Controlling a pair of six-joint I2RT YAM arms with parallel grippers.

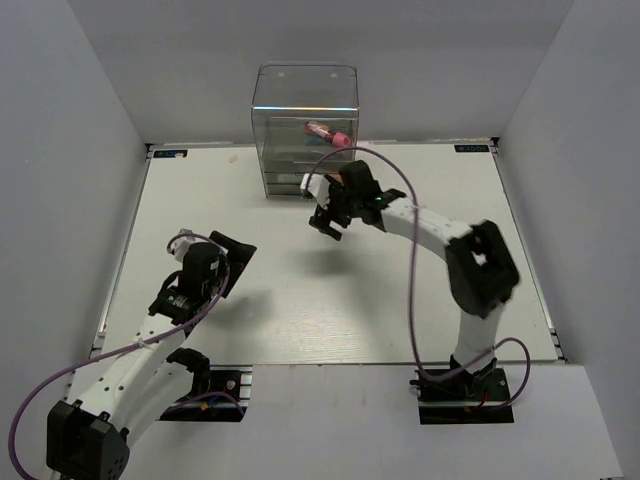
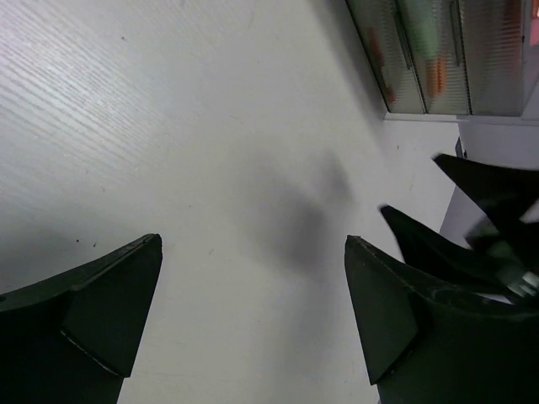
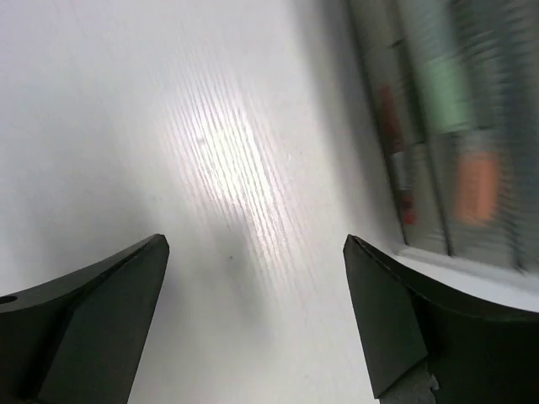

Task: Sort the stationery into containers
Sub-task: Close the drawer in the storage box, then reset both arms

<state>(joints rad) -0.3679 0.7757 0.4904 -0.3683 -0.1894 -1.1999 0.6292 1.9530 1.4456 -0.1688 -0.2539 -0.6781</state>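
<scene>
The containers are a tall clear drawer cabinet (image 1: pixel 305 120) at the back middle of the table. A fat red tube with a pink cap (image 1: pixel 328 132) lies in an upper drawer. Through the drawer fronts, the right wrist view shows blurred stationery: a green marker (image 3: pixel 442 84), an orange one (image 3: pixel 476 185) and something red (image 3: pixel 387 109). My right gripper (image 1: pixel 330 220) (image 3: pixel 255 240) hangs open just in front of the cabinet, nothing between its fingers. My left gripper (image 1: pixel 218 250) (image 2: pixel 253 241) is open and empty over bare table at the centre left.
The white table (image 1: pixel 300 300) is walled by grey panels on three sides. In the left wrist view the cabinet (image 2: pixel 438 50) stands at the upper right, with the right gripper's dark fingers (image 2: pixel 455 219) in front of it.
</scene>
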